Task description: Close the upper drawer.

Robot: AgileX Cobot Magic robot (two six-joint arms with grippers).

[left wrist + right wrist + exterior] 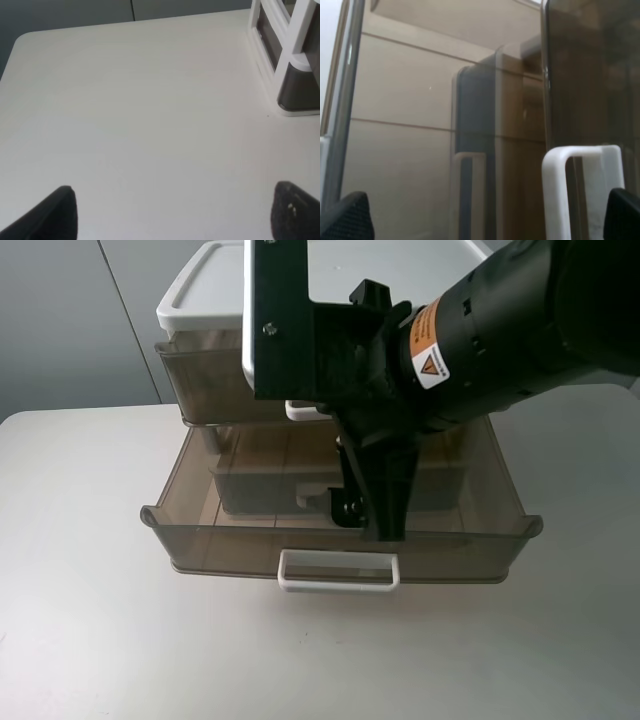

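Note:
The upper drawer [205, 380] is smoky-brown and stands a little way out under the cabinet's white top [210, 290]. Its white loop handle [300, 410] is partly hidden by my right arm. My right gripper [380, 525] points down in front of that drawer, over the pulled-out bottom drawer [180, 530]. In the right wrist view the gripper [485, 220] is open and empty. The white handle [580, 190] on the dark drawer front [590, 75] lies close to one fingertip [625, 215]. My left gripper [175, 215] is open over bare table.
The bottom drawer is pulled far out toward the front, with its own white handle [338, 570] at the front edge. The cabinet stands on a white table [80, 620]. A corner of the cabinet [295, 75] shows in the left wrist view.

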